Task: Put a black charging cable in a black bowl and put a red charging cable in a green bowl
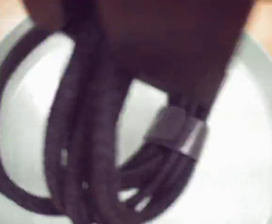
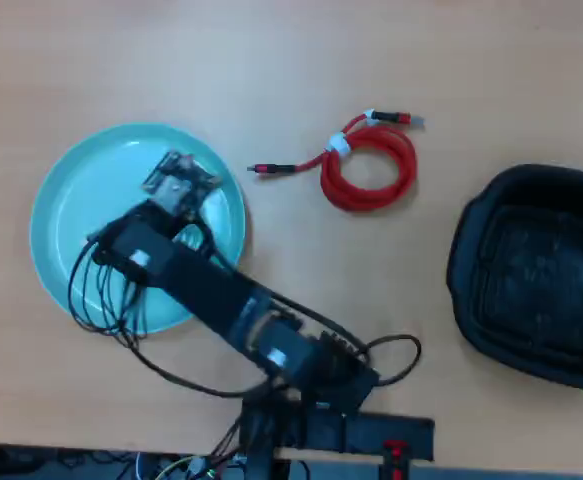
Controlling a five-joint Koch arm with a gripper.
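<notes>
Up close in the wrist view, the black charging cable [image 1: 87, 140] hangs right under the camera, its braided loops dangling downward and its strap band showing at the right, with the pale surface of the green bowl [image 1: 247, 154] filling everything behind it. The picture is blurred and the claw is just a dark mass at the top, so the fingertips cannot be picked out here, but the coil is hanging from it rather than lying flat, so I judge the claw is clamped on the cable. Now the overhead view: the arm reaches out to the left from its base at the bottom edge, and the claw [image 2: 176, 185] sits over the green bowl [image 2: 71, 195], inside its rim toward the upper middle. The cable is hidden under the arm in this view. And here is the point that matters: the black bowl [image 2: 476, 265] lies far off at the right of the counter [image 2: 301, 50], well apart from the claw, so the black coil is over the wrong dish and the carry needs to swing rightward across the counter. The red charging cable [image 2: 371, 165] lies coiled between the two bowls, one plug end trailing left toward the green one, untouched.
</notes>
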